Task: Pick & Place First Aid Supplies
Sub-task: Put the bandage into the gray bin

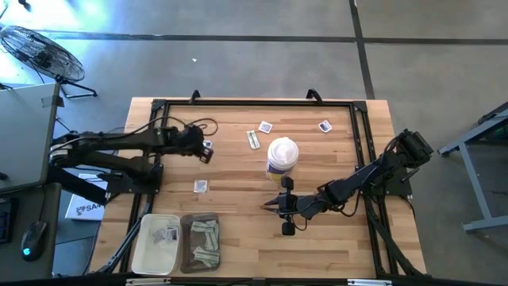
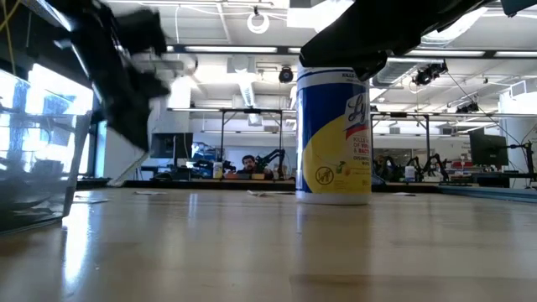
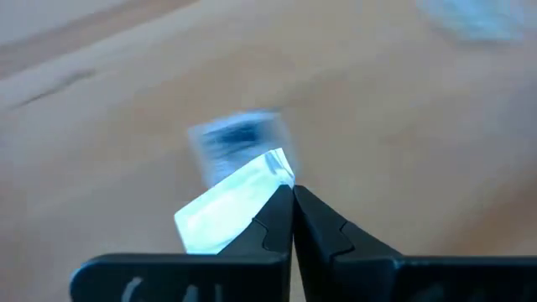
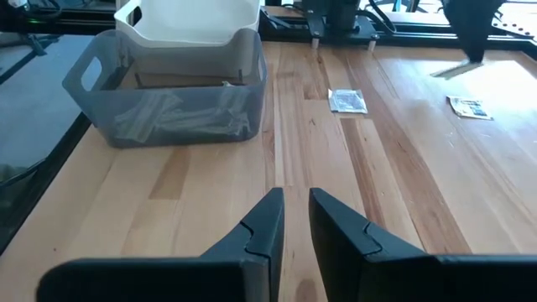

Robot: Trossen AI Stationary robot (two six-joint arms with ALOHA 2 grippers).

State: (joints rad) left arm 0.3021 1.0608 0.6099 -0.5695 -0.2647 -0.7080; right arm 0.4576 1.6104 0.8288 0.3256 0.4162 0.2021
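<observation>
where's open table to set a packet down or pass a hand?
Free: the bare wood right of the grey bin, in front of the right hand; also the far left corner behind the left hand. Crowded: around the canister, with loose packets behind it, and the white bin corner.

Canister (image 2: pixel 334 134) label: blue and yellow, with a slanted script brand mark in white on blue; the letters cannot be made out with certainty.
Canister small print: several lines of red and dark text on the yellow part, too small to read.
Canister symbols: small round icons low on the yellow part, unreadable.
Box (image 1: pixel 82 206) on the floor left of the table: dark letters beginning "SA", the rest hidden.
Packets (image 1: pixel 202 186) on the table: blue print, illegible.
</observation>
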